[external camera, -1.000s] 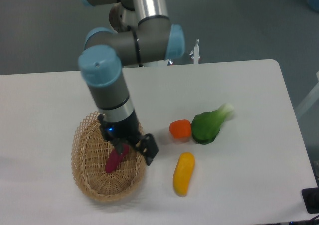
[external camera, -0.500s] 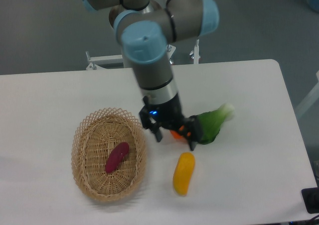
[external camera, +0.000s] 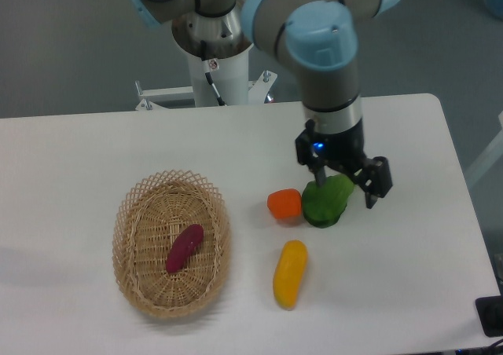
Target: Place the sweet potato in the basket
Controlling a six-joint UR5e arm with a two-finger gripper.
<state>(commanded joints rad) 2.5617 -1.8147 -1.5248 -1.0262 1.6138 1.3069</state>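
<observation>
Sweet potato (external camera: 185, 248) lying inside the basket (external camera: 130, 214), on its woven floor, apart from the arm. Gripper (external camera: 345, 187) above the green vegetable (external camera: 326, 200), well apart from the basket, fingers spread and holding nothing. Orange vegetable (external camera: 284, 204) just beside the green one; yellow vegetable (external camera: 290, 273) below them on the table (external camera: 78, 151). Placement appears complete; the step in hand looks like retreat, and the next move calls only for clearing the vegetables.

White table (external camera: 118, 143), grey floor (external camera: 78, 49) behind
</observation>
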